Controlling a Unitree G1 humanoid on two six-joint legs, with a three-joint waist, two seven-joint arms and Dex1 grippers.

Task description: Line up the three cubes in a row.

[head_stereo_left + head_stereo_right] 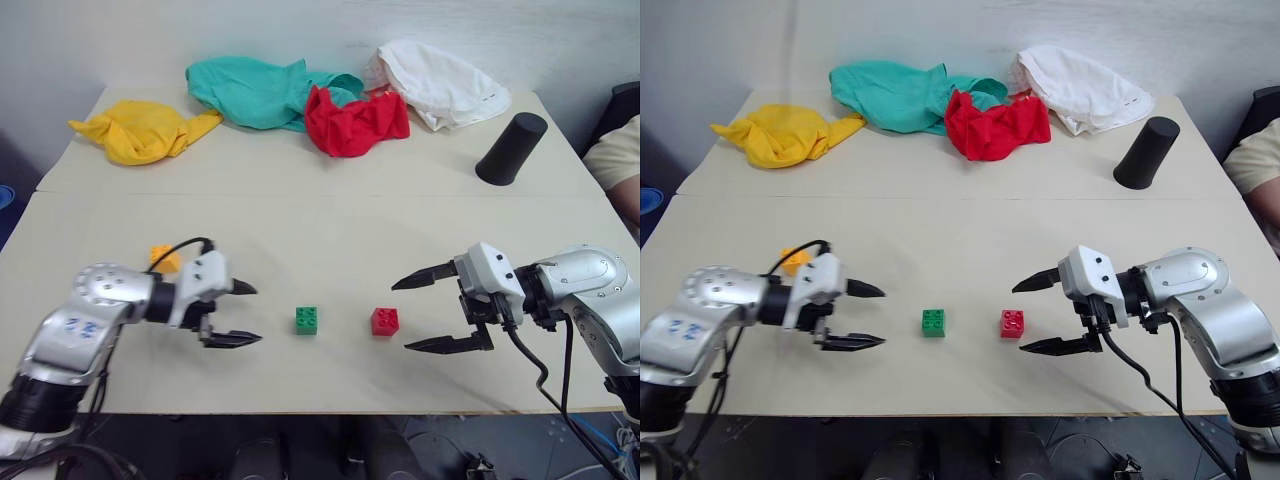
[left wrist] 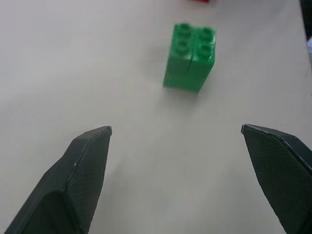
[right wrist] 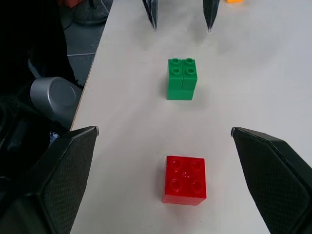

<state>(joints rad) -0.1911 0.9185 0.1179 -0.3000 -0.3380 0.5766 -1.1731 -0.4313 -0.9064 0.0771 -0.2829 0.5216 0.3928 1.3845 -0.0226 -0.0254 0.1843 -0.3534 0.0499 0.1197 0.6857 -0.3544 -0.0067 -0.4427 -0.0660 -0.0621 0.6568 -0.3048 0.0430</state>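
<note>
The green cube (image 1: 306, 320) and the red cube (image 1: 384, 321) stand side by side near the table's front edge, a small gap between them. The orange-yellow cube (image 1: 165, 259) sits further left and a little back, partly hidden behind my left arm. My left gripper (image 1: 257, 314) is open and empty, pointing at the green cube (image 2: 189, 57) from its left, a short way off. My right gripper (image 1: 400, 317) is open just right of the red cube (image 3: 185, 179), with nothing between its fingers.
Along the back of the table lie a yellow cloth (image 1: 145, 130), a teal cloth (image 1: 260, 90), a red cloth (image 1: 355, 122) and a white cloth (image 1: 440, 82). A black cylinder (image 1: 511, 148) stands at back right. A person's sleeve (image 1: 618, 155) shows at the right edge.
</note>
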